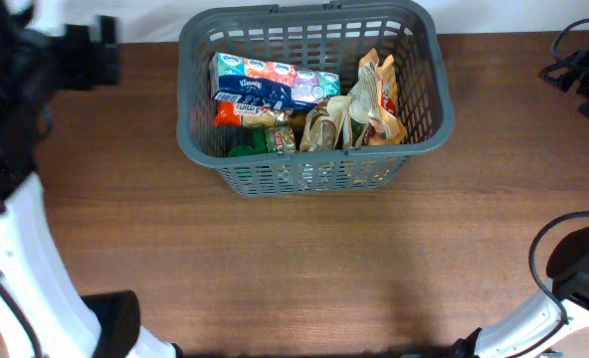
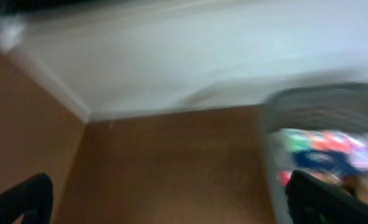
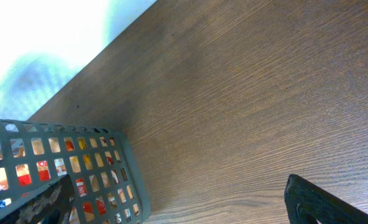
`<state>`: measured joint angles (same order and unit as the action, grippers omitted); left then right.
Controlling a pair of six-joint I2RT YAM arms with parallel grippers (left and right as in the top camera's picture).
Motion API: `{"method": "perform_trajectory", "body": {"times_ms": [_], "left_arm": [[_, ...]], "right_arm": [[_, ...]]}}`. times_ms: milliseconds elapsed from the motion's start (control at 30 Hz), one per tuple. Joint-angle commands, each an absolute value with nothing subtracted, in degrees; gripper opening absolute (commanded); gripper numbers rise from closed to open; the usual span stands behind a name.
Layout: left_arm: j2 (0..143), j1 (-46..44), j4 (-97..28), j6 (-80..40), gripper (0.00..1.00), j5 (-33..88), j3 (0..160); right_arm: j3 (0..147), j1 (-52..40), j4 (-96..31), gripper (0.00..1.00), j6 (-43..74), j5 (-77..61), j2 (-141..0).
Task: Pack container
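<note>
Since the basket (image 1: 304, 177) sits at the far middle of the table (image 1: 275, 268) with its long axis running left to right, you have it to the right of the left gripper (image 1: 103, 52) and to the left of the right gripper (image 1: 573, 72). The left one is well clear of the basket's left end; the right one stands well apart. Both pairs of jaws are spread wide, holding nothing. Groceries (image 1: 275, 85) fill the basket; none shows loose, so packing looks nearly done.
</note>
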<state>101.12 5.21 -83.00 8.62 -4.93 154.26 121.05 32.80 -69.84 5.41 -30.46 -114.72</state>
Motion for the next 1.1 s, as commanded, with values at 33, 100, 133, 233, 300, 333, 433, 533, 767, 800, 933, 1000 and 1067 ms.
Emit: {"method": "perform_trajectory", "body": {"times_ms": [33, 100, 133, 233, 300, 333, 433, 533, 767, 800, 933, 1000, 1067], "left_arm": [[104.73, 15.88, -85.6, -4.54, 0.99, -3.55, 152.81], [105.14, 17.96, -86.32, -4.51, 0.99, -3.25, 152.81], [105.32, 18.85, -86.72, -4.51, 0.99, -3.25, 152.81], [105.32, 19.73, -86.67, -4.51, 0.99, -3.25, 152.81], [105.32, 19.66, -86.67, -4.51, 0.99, -3.25, 152.81], [105.32, 19.66, -86.72, -4.51, 0.99, -3.25, 152.81], [105.32, 19.66, -86.7, -4.51, 0.99, -3.25, 152.81], [105.32, 19.66, -86.72, -4.51, 0.99, -3.25, 152.81], [105.32, 19.66, -86.7, -4.51, 0.99, -3.25, 152.81], [105.32, 19.66, -86.7, -4.51, 0.99, -3.25, 152.81], [105.32, 19.66, -86.7, -4.51, 0.99, -3.25, 152.81], [105.32, 19.66, -86.7, -4.51, 0.99, -3.25, 152.81], [105.32, 19.66, -86.7, -4.51, 0.99, -3.25, 152.81]], "right_arm": [[120.95, 32.53, -69.69, 0.99, 5.17, -30.55, -114.83], [120.95, 32.53, -69.67, 0.99, 5.19, -30.55, -114.83], [120.9, 32.53, -69.67, 0.99, 5.19, -30.52, -115.0], [120.92, 31.59, -69.69, 0.99, 5.17, -30.52, -114.72], [120.92, 29.58, -69.67, 0.99, 5.17, -29.3, -112.62], [120.92, 28.58, -69.67, 0.99, 5.17, -28.62, -111.57], [120.92, 23.64, -69.67, 0.99, 5.17, -25.45, -106.78], [120.92, 16.56, -69.67, 0.99, 5.17, -23.14, -102.19], [120.9, -3.97, -69.67, 0.99, 5.19, -23.09, -93.62], [120.88, -6.44, -69.69, 0.99, 4.73, -22.76, -92.33], [118.78, -12.86, -68.47, 0.99, -1.72, -12.6, -84.33], [115.18, -13.08, -63.9, 0.99, -4.64, -5.91, -78.59], [109.65, -12.4, -57.1, 0.99, -4.71, -0.51, -72.6]]}}
